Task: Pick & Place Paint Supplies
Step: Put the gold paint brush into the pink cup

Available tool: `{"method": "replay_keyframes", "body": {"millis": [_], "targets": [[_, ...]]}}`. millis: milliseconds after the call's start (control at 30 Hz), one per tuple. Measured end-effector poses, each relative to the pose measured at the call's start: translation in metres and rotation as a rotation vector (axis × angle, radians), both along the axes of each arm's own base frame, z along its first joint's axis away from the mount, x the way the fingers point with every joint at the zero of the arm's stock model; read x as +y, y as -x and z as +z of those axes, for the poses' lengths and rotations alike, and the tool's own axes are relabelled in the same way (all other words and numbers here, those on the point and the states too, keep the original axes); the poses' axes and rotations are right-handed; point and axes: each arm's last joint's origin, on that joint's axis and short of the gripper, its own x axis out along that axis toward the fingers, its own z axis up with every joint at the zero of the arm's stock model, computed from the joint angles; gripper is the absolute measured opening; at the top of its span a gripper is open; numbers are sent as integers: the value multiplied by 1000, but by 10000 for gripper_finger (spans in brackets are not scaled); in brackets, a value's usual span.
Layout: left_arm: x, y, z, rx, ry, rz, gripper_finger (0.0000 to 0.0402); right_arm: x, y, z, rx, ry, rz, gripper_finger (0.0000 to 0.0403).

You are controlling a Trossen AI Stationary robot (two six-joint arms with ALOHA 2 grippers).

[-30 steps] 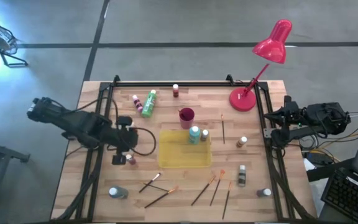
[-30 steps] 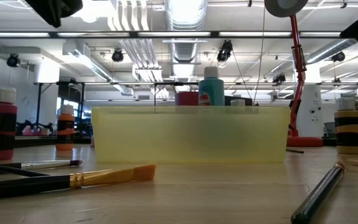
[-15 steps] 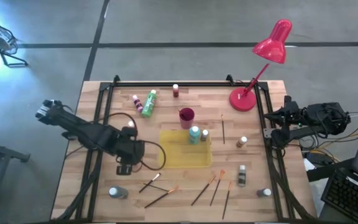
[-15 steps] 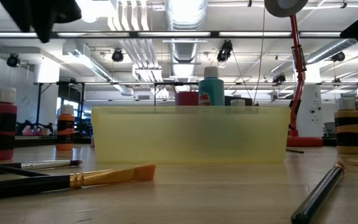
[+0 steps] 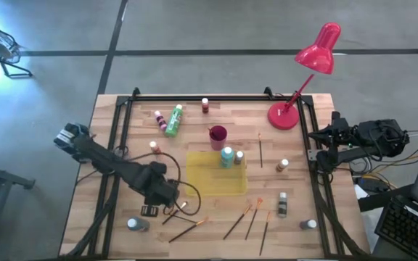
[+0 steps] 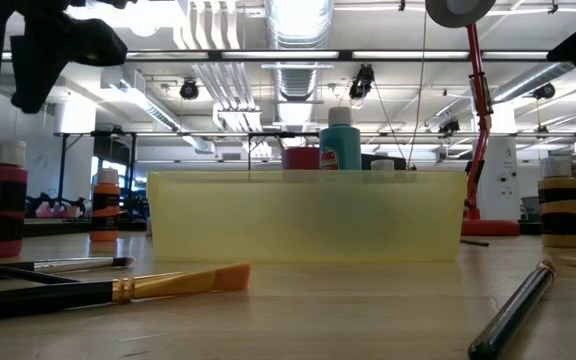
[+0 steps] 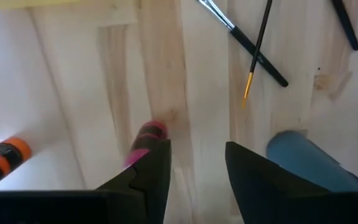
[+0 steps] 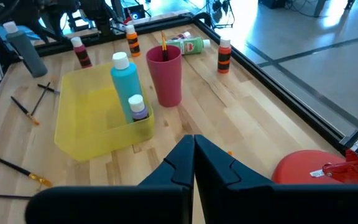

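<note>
Left tool (image 5: 149, 210) (fingers parted, empty) above table (image 5: 216, 217); right tool (image 8: 194, 146) closed

Dark jointed arms; black cables

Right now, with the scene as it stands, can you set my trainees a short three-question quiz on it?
1. True or false: the light blue bottle stands inside the yellow tray.
2. The left gripper, low over the table's front, is: A) open, B) shut on a brush, C) shut on a lamp.
3. What colour is the cup next to the tray?

Key: 1 true; 2 A; 3 magenta.
</note>
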Motion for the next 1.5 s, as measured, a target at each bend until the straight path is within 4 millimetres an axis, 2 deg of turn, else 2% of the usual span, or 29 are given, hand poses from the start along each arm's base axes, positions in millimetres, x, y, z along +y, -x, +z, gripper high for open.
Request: {"method": "replay_keyframes", "body": {"millis": [200,667,933,1233,1500], "targets": [[-14,-8,-16,33,9,0,158,0,0,0,0,0,0,8],[-38,-13,-31,9,55,19,158,0,0,0,-1,0,1,8],[-41,-10,-44,2,73,26,158,0,0,0,0,0,0,8],[-40,-4,-68,29,132,23,157,0,0,0,0,0,0,8],[-39,-1,-79,29,132,20,156,0,0,0,0,0,0,8]]}}
